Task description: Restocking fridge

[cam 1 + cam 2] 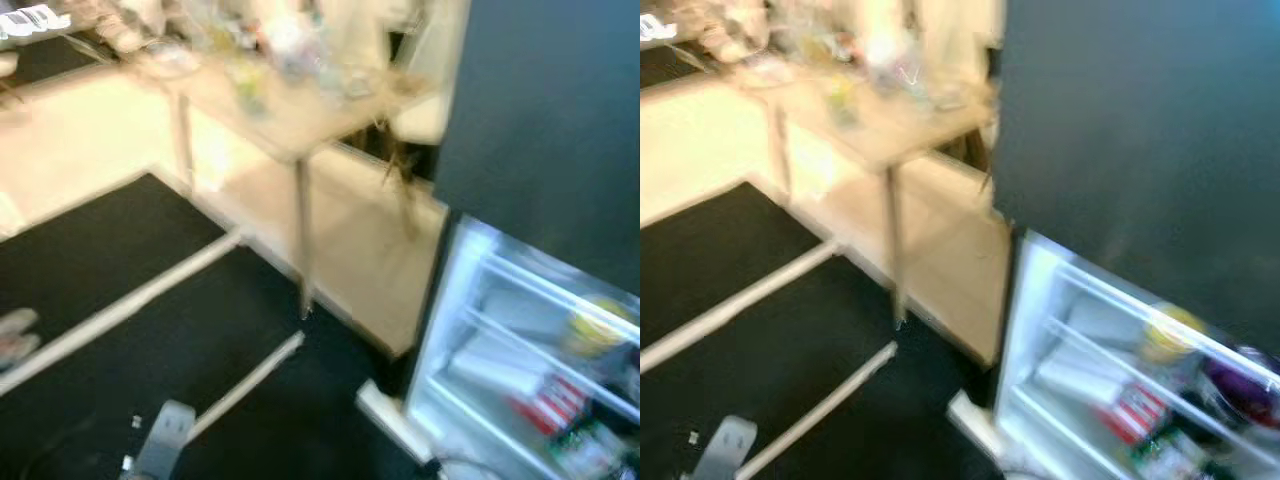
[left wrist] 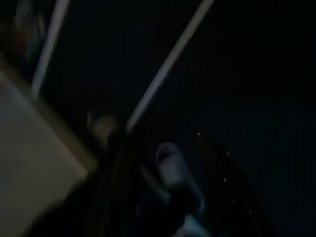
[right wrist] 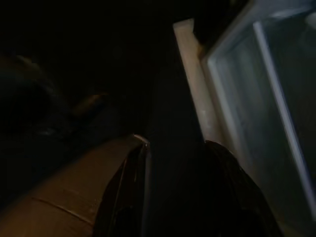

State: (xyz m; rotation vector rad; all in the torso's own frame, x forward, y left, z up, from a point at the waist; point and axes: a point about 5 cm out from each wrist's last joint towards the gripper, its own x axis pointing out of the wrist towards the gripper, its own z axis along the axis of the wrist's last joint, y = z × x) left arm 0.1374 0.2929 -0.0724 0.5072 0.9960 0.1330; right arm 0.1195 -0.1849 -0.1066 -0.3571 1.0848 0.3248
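The fridge (image 1: 530, 370) stands open at the lower right, its white shelves lit. On them lie a yellow item (image 1: 600, 325), red packs (image 1: 550, 400) and a purple thing (image 1: 1240, 385), all blurred. Above is the fridge's dark upper door (image 1: 550, 120). My left arm (image 1: 165, 440) hangs low over the black floor. In the dark left wrist view my left gripper (image 2: 165, 140) has its fingers apart, with a pale blurred shape (image 2: 173, 168) in the gap. My right gripper (image 3: 177, 143) is open beside the fridge's white lower edge (image 3: 195, 84), nothing between its fingers.
A light wooden table (image 1: 290, 110) crowded with blurred items stands at the back, left of the fridge. White strips (image 1: 130, 300) cross the black floor mat. A pale floor runs behind the table legs.
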